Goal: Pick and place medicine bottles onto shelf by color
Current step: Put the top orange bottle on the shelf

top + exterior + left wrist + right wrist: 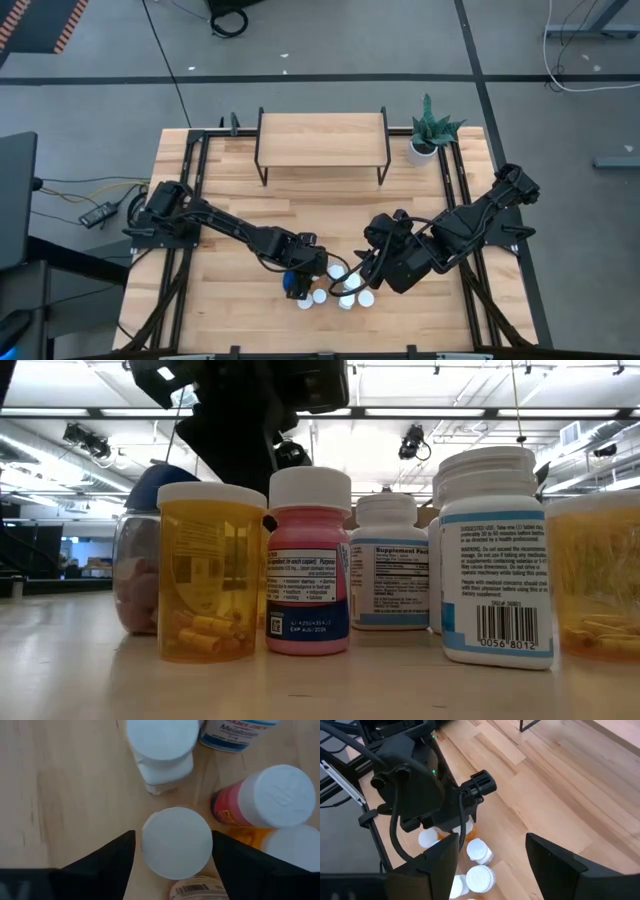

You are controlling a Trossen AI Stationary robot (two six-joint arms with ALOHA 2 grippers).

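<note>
Landmark: bottle cluster (335,285), standing on the near-middle of the bench (230,330).
Shelf: light-wood shelf (322,138) at the far edge of the bench, well apart from the cluster; nothing visible on its top.
Bottles, low view: orange bottle (212,572), pink-bodied bottle (309,565), white supplement bottle (387,563), larger white bottle (494,560), a blue-capped one (142,550) behind; all upright, close together.
Left end effector (175,851): lowered over the left side of the cluster, fingers apart, straddling a white-capped bottle (176,841); no clamping evident yet.
Right end effector (492,857): hovering above the right side of the cluster, fingers apart, holding nothing.
Potted plant (430,128): just beside the shelf's right end.
Step in hand: judged to be the first pick, left arm about to grasp.
Next move calls for: closing on the straddled bottle without nudging the pink neighbour (260,800), lifting straight up, then carrying to the shelf.
</note>
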